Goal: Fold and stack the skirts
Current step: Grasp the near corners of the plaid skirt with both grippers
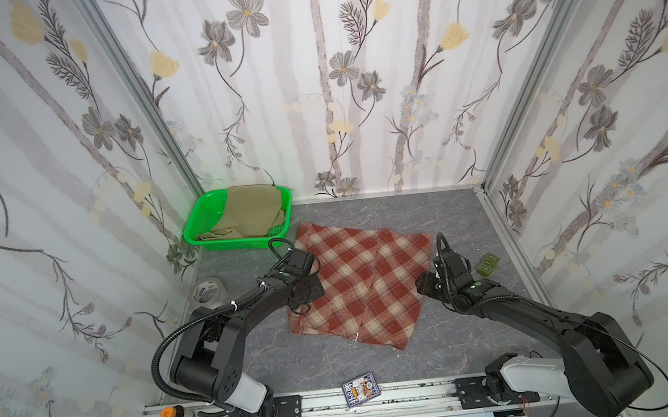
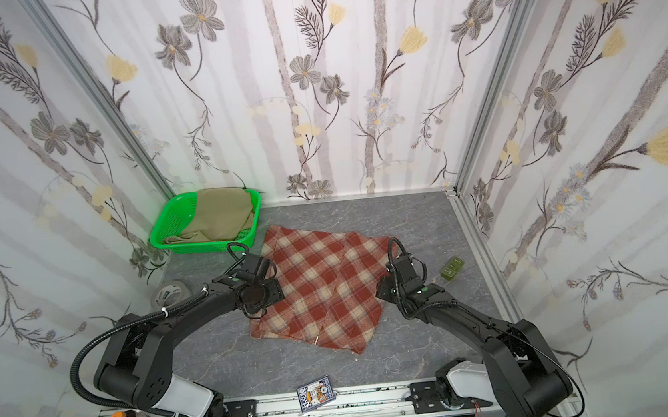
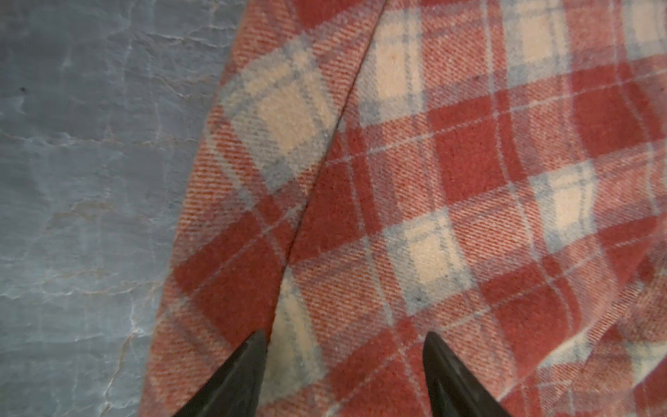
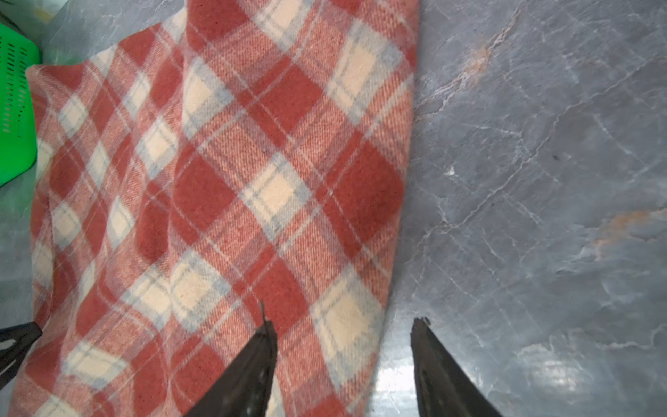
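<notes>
The plaid skirt (image 1: 364, 281) lies spread flat on the grey surface (image 1: 458, 214), directly between my two arms, set askew: one corner points toward the green basket (image 1: 200, 224) at the far left, the opposite corner toward the near rail. A seam or crease runs down its middle from far to near, and I judge that to be the line any fold will turn on.

My left end effector (image 3: 344, 339) hangs released just above the skirt's left border, both jaws over cloth, with bare surface just beyond that hem. My right end effector (image 4: 343, 325) is also released and straddles the right border: one jaw over plaid, the other over bare surface. Nothing is pinched in either.

So each edge has its own arm right above it, and neither needs to reach across. For a fold, I judge the right side sits better for a pinch, since its edge already lies between the jaws.

The khaki skirt (image 1: 249, 209) sits bunched in the basket, well apart from the right arm and nearer the left one.
</notes>
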Available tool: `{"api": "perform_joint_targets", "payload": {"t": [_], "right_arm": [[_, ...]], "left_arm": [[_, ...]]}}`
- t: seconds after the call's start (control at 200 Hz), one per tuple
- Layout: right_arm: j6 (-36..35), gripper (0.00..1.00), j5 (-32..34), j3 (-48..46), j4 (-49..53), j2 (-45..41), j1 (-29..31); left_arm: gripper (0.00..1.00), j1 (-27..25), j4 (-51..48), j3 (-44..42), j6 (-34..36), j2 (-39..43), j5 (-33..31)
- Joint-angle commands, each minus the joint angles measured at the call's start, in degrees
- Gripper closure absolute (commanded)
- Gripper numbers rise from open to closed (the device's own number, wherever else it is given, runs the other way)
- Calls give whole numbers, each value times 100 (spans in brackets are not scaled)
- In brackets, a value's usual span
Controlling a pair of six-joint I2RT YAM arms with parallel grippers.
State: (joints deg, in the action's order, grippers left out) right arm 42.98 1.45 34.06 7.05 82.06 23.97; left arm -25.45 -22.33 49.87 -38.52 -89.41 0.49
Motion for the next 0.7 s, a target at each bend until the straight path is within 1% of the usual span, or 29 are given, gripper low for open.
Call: {"api": "perform_joint_targets", "payload": {"t": [0.0,0.07,0.15,0.195,0.23,0.24,0.26,0.265,0.28,0.3,0.335,0.37,0.445,0.535,0.595,0.65,0.684,0.694], "right_arm": [[-45,38,192,360,-474,457,-120],[-126,37,452,652,-491,877,-157],[-143,39,423,1012,-524,1484,-236],[-162,43,360,1214,-533,1737,-276],[-178,47,374,1349,-547,1934,-287],[-182,47,378,1371,-547,1953,-291],[-192,51,390,1437,-548,2037,-302],[-204,53,391,1472,-547,2093,-309],[-218,55,393,1505,-547,2129,-312],[-247,59,416,1576,-547,2227,-329],[-270,62,471,1673,-547,2333,-348],[-315,64,511,1768,-546,2447,-377],[-427,66,592,2009,-527,2684,-476],[-579,70,573,2349,-467,2912,-685],[-728,71,610,2555,-374,2893,-718],[-930,68,691,2640,-279,2701,-630],[-1049,64,806,2633,-190,2510,-524],[-1078,62,835,2621,-161,2453,-491]], "left_arm": [[30,-3,352,-8,55,-99,-153],[27,-3,462,10,29,-149,-260],[25,5,492,87,85,-280,-358],[26,5,508,111,114,-351,-415],[31,5,519,127,133,-400,-448],[33,5,525,128,141,-415,-463],[36,5,532,129,143,-433,-489],[37,5,534,129,143,-439,-498],[41,5,543,129,143,-456,-519],[46,5,558,129,148,-470,-532],[56,14,587,121,152,-511,-554],[68,14,613,120,148,-519,-590],[100,27,660,111,150,-508,-713],[100,115,669,112,170,-482,-757],[100,179,668,119,175,-445,-753],[100,254,668,119,178,-376,-644],[100,285,664,91,154,-281,-581],[98,293,663,75,141,-244,-571]]}}
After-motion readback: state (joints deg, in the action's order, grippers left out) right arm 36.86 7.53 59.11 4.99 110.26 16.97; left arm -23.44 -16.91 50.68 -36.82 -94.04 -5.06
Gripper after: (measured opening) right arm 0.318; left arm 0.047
